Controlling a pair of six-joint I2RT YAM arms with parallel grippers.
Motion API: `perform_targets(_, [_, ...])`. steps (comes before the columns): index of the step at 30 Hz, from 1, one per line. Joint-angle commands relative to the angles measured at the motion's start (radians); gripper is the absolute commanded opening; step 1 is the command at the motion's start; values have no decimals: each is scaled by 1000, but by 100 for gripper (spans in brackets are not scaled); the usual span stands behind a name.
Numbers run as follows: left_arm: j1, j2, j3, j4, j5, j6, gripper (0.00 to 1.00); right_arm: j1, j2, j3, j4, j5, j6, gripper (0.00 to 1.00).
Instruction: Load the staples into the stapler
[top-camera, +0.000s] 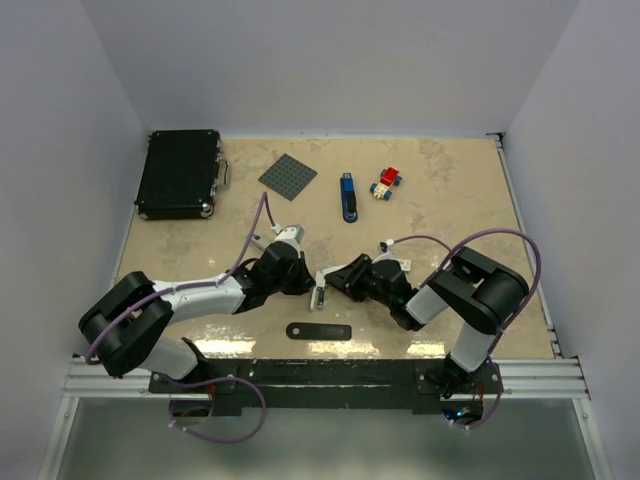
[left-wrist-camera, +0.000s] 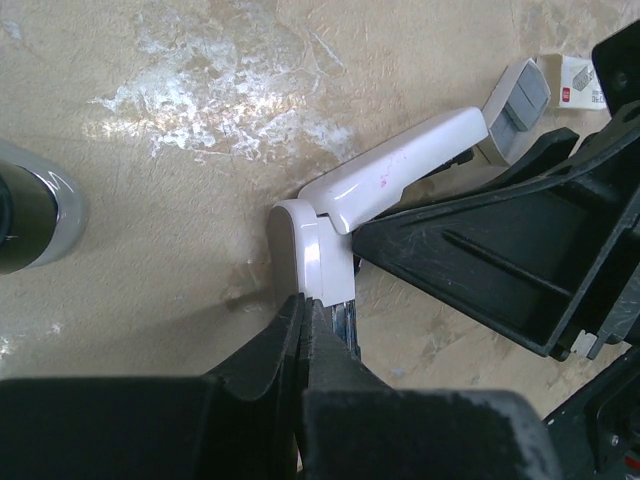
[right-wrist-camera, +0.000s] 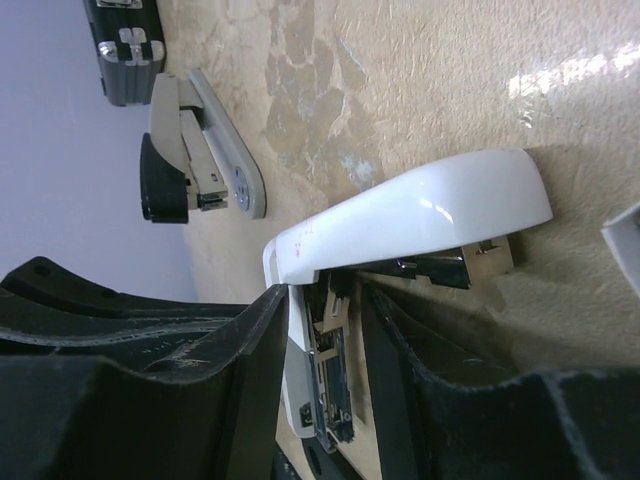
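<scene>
Desk (top-camera: 450, 200): one, beige marbled, pale walls around.
Black case (top-camera: 178, 172): one, far-left corner.
Grippers: two; left gripper (left-wrist-camera: 305, 310) shut, its tips at the white stapler (left-wrist-camera: 390, 180), right gripper (right-wrist-camera: 328, 300) part-open astride its lower rail.
Staplers: three; blue stapler (top-camera: 347, 198) lies beyond.
Grey plate (top-camera: 288, 176), toy car (top-camera: 386, 182): one each.
Staples (left-wrist-camera: 520, 100): one box, just past the white stapler's tip.

Overhead light, bright n even, shadows soft. Glare patches on the table (left-wrist-camera: 200, 90) in both wrist cams, closest foreground there is blurry. Top cam's sharp.
</scene>
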Motion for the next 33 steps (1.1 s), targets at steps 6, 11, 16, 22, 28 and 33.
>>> perform_targets(6, [-3, -12, -20, -5, 13, -15, 0, -2, 99, -4, 155, 22, 19, 32])
perform_targets(11, [9, -21, -32, 0, 16, -21, 0, -3, 55, 26, 120, 22, -70, 19])
perform_targets(16, [46, -27, -69, 30, 43, -35, 0, 1, -21, 66, 13, 31, -191, 4])
perform_targets(22, [63, -41, -83, 49, 52, -32, 3, 60, -94, 186, -243, 113, -395, 0])
perform_targets(28, [69, -197, -129, 37, -36, -24, 11, 152, -144, 333, -501, 332, -628, 0])
perform_targets(33, [79, -496, -167, -64, -271, 22, 23, 212, -119, 448, -649, 559, -764, 0])
